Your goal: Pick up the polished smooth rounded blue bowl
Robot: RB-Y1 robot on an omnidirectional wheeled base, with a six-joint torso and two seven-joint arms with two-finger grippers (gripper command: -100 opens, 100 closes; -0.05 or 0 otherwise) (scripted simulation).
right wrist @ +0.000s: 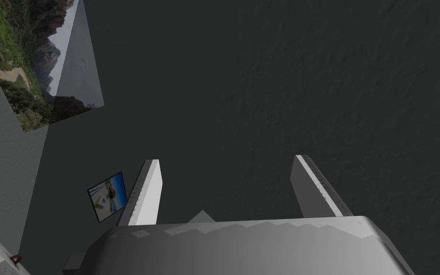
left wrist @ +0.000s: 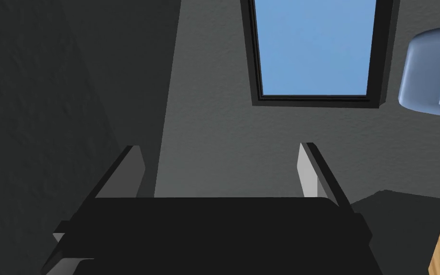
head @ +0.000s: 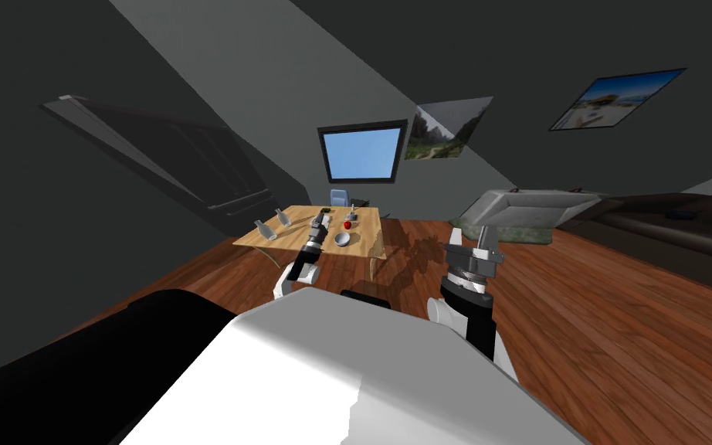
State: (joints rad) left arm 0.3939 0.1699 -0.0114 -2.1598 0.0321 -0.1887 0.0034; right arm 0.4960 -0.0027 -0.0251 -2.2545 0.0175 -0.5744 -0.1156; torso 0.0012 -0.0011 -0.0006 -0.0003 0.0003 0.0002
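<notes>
A small pale grey-blue bowl (head: 341, 239) sits on the light wooden table (head: 362, 246), near its front edge. My left arm reaches over the table, and its gripper (head: 321, 220) hovers just left of the bowl and a little beyond it. In the left wrist view this gripper (left wrist: 221, 164) is open with nothing between its fingers and points at a wall with a window. My right gripper (head: 487, 234) is raised to the right of the table, over the wooden floor. It is open and empty in its wrist view (right wrist: 226, 186), facing a dark wall.
A small red object (head: 347, 225) and a little grey item (head: 352, 214) lie behind the bowl. Two pale bottles (head: 265, 229) stand at the table's left end. A pale blue chair (head: 339, 198) (left wrist: 434, 71) is behind the table. A grey sofa (head: 528, 208) stands at the right.
</notes>
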